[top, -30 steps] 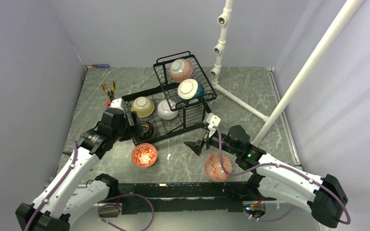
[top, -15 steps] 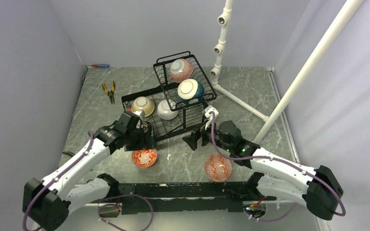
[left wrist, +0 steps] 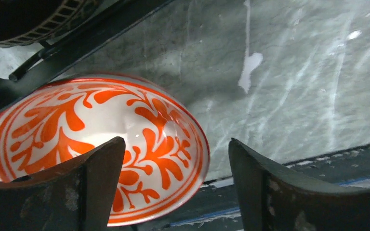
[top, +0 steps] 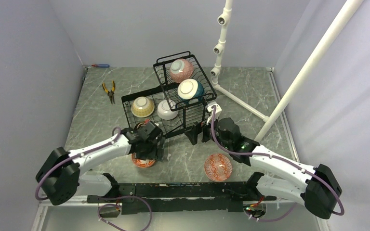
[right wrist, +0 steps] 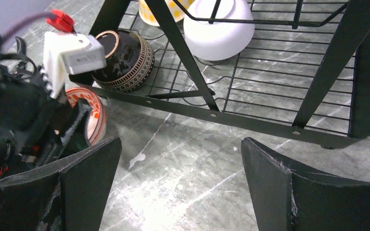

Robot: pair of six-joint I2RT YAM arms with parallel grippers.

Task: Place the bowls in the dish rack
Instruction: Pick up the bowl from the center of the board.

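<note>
Grey marble table carried it all: the dish rack stood mid-table with five bowls in it, and two lay out by the near edge. Your left gripper hung spread right above the orange-patterned bowl, its right rim between the jaws, so a straight drop looked enough. Your right gripper, spread and empty, faced the rack's near side, with the red-patterned bowl behind it. The left arm was nearer its bowl.
</note>
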